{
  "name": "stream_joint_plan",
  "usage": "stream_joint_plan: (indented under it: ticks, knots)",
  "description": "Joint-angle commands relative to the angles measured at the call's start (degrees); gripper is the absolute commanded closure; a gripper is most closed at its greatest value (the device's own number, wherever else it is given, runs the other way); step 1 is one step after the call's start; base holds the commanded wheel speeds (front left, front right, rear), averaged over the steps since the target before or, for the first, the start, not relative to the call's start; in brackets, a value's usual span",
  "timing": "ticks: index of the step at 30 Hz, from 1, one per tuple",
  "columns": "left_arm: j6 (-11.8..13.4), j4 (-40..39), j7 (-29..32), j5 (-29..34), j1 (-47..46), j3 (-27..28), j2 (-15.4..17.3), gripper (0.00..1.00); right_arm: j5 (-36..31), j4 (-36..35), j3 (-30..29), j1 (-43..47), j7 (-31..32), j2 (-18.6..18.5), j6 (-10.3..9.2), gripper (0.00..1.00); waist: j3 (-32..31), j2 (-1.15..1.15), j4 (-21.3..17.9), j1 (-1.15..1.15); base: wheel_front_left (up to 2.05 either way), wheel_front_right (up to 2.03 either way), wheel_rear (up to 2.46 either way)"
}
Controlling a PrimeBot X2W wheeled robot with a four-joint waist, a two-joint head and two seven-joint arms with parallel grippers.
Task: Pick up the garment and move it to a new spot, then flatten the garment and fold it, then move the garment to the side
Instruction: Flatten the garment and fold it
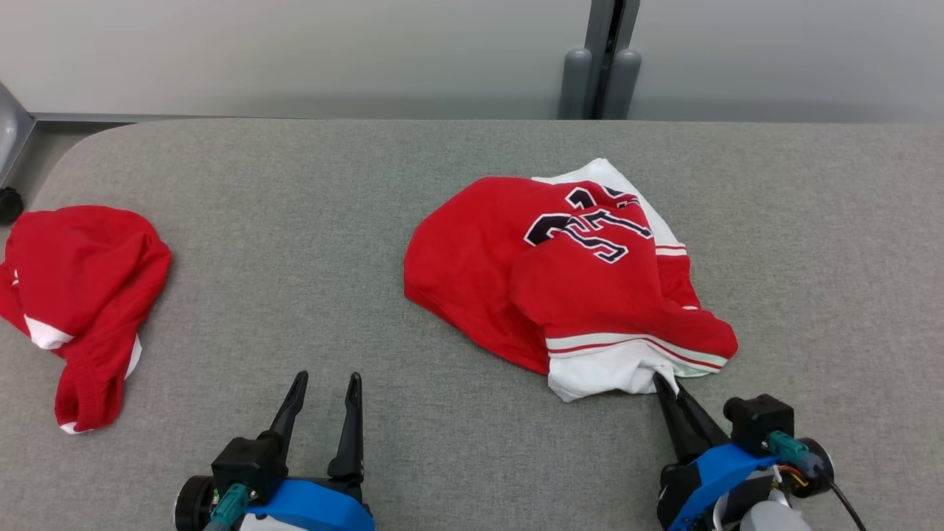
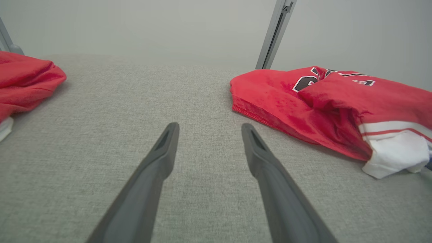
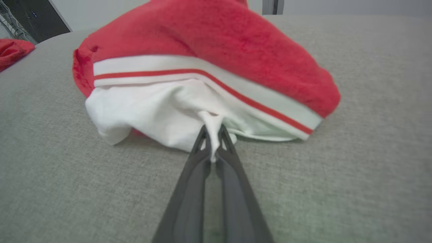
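garment (image 1: 568, 280) | white hem pinched in right hand (image 1: 664, 385)

Dark numerals (image 1: 586, 232) on the jersey (image 1: 479, 273) are unreadable.

Left gripper (image 1: 328, 377), right gripper (image 1: 661, 382): long dark tapered fingers (image 1: 349, 435), black mounts (image 1: 247, 464), blue shells (image 1: 317, 509), teal connectors (image 1: 783, 445); black cable (image 1: 844, 501) at 5 o'clock.

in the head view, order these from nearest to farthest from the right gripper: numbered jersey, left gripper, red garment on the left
1. numbered jersey, its white hem pinched in the right gripper
2. left gripper, open, lower left
3. red garment, far left
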Motion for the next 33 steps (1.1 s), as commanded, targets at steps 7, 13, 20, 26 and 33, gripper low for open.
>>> stream_joint_plan:
  ticks: [7, 13, 20, 26, 33]
  knots:
    - [0.0, 0.5, -0.2, 0.2, 0.9, 0.4, 0.0, 0.00, 0.8, -7.0, -2.7, 1.9, 0.0, 0.0, -0.01, 1.00, -2.6, 0.00, -2.4, -0.01, 0.00, 0.00, 0.00]
    - [-0.2, 1.2, -0.2, -0.4, 3.1, 0.4, 0.0, 0.00, 0.3, -12.9, -4.4, 4.5, 0.0, -1.8, -0.02, 1.00, -6.5, 0.00, -5.4, -0.01, 0.00, 0.00, 0.00]
    - [0.0, 1.4, -0.2, -1.1, 4.9, -0.1, 0.0, 0.00, 1.3, -18.5, -6.9, 8.3, 0.0, -4.1, -0.02, 1.00, -8.4, 0.00, -8.6, -0.01, 0.00, 0.00, 0.00]
    - [0.1, 1.4, -0.2, -1.4, 3.5, -0.8, 0.0, 0.00, 1.9, -20.4, -10.8, 10.2, 0.0, -6.0, -0.01, 1.00, -6.3, 0.00, -9.3, -0.01, 0.00, 0.00, 0.00]
    - [-0.4, 2.4, -0.2, -0.9, 1.8, -1.8, 0.0, 0.00, -0.2, -15.0, -14.3, 5.7, 0.0, -6.4, -0.01, 0.00, -3.0, 0.00, -7.8, -0.01, 0.00, 0.00, 0.00]
